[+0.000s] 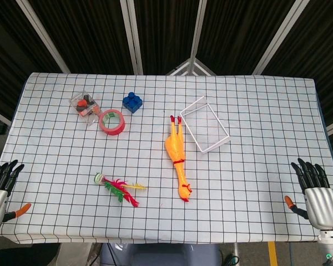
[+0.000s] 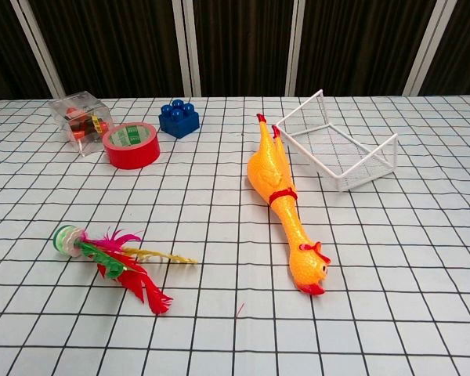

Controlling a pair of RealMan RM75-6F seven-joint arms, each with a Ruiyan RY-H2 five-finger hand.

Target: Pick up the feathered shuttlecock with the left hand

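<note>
The feathered shuttlecock [image 1: 117,187] lies flat on the checked tablecloth, front left of centre; its round base points left and its red, green and yellow feathers fan to the right. The chest view shows the shuttlecock [image 2: 113,260] close up at lower left. My left hand [image 1: 1,188] hovers above the table's front left edge, well left of the shuttlecock, fingers apart and holding nothing. My right hand [image 1: 316,191] hovers above the front right edge, fingers spread and empty. Neither hand shows in the chest view.
A yellow rubber chicken [image 1: 177,158] lies lengthwise at centre. A white wire basket [image 1: 205,124] is tipped beside it. Further back on the left stand a red tape roll [image 1: 112,121], a blue block [image 1: 132,102] and a clear box [image 1: 85,107] of small parts.
</note>
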